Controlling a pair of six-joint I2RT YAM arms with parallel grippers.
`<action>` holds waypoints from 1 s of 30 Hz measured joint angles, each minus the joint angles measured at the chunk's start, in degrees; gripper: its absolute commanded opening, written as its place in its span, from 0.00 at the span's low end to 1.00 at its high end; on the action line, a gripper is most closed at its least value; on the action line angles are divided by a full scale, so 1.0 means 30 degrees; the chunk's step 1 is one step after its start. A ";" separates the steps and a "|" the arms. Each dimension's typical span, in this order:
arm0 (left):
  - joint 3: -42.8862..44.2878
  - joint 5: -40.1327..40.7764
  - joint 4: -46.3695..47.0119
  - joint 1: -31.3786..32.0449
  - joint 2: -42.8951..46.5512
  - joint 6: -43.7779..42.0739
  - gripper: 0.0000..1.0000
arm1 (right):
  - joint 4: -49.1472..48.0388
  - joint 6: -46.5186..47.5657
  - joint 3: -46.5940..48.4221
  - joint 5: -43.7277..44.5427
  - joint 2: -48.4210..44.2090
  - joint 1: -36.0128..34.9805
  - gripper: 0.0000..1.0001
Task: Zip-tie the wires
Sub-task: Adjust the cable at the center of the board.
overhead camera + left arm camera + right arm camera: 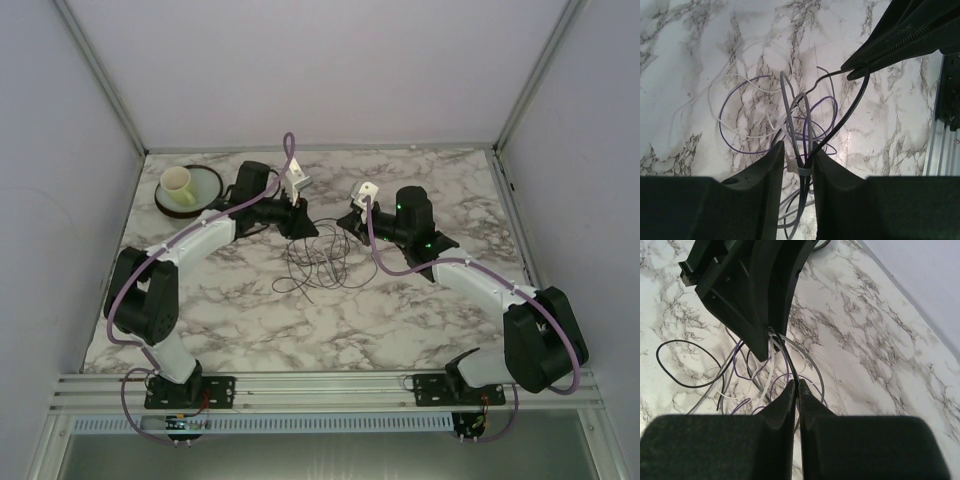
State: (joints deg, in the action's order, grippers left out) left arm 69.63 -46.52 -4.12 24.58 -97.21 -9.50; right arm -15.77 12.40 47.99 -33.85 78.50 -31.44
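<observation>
Status: tie is on and cinched.

- zip tie (800,170): grey strap is looped round part of the wires (318,262) and its head sits at the neck of the bundle. The loop looks small and snug to me.
- left hand (797,151): narrowed to a slim gap, clamping the tie head and the strands running through it.
- right hand (796,386): pinched almost fully closed on one thin black strand. It reads as a wire, not the tie's tail, but I can't be sure.
- Wires lie mid-bench (420,320) between the two hands. Several purple, white and black loops spread outside the strap.

Left, I'd say: gather the strays, let go.
</observation>
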 measured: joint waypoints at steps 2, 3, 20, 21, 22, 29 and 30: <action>0.0000 0.0000 -0.0197 0.0007 -0.0087 -0.0080 0.24 | 0.0007 0.0000 0.0000 0.0087 0.0000 0.0000 0.00; 0.0000 0.0007 -0.0291 0.0007 -0.0102 -0.0102 0.23 | 0.0007 0.0000 0.0000 0.0146 0.0000 0.0000 0.00; -0.0007 0.0007 -0.0590 0.0029 -0.0102 -0.0430 0.15 | 0.0940 0.0364 0.0860 0.1151 0.0015 0.0022 0.00; -0.0007 0.0007 -0.0590 0.0029 -0.0102 -0.0430 0.14 | 0.0998 0.0386 0.0867 0.1195 0.0015 0.0022 0.00; -0.0007 0.0007 -0.0590 0.0029 -0.0102 -0.0430 0.14 | 0.1027 0.0408 0.0882 0.1217 0.0015 0.0029 0.00; -0.0306 0.0007 -0.0525 0.0051 -0.0102 -0.0401 0.12 | 0.1166 0.0517 0.0947 0.1596 0.0007 0.0146 0.00; -0.0401 0.0007 -0.0495 0.0066 -0.0102 -0.0393 0.12 | 0.1188 0.0517 0.0962 0.1625 0.0007 0.0146 0.00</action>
State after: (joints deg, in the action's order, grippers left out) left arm 68.42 -46.50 -5.61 24.77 -97.51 -10.68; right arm -12.21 13.96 50.87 -28.97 78.52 -31.00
